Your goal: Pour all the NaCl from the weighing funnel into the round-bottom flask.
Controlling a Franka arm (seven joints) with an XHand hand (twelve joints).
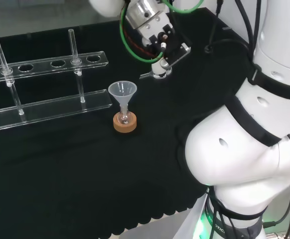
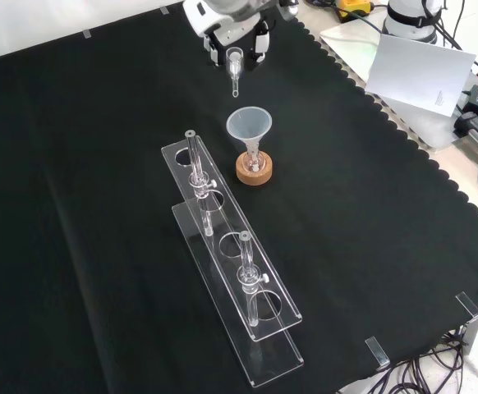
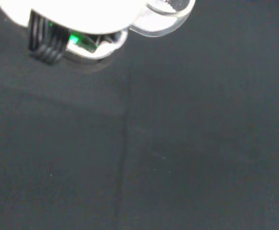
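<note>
Holding the weighing funnel (image 2: 235,70) pinched between curled fingers, the hand (image 2: 232,29) hangs above and beyond the cork ring (image 2: 254,169) in the front view. On that ring sits the round-bottom flask (image 2: 254,162), a plastic funnel (image 2: 248,126) in its neck. Judged light, slick, breakable glass; best held by the wide bowl end.

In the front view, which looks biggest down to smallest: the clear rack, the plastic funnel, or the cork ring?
1. The clear rack, by far.
2. The plastic funnel.
3. The cork ring, close to the funnel in width, so that ranking is unsure.
</note>
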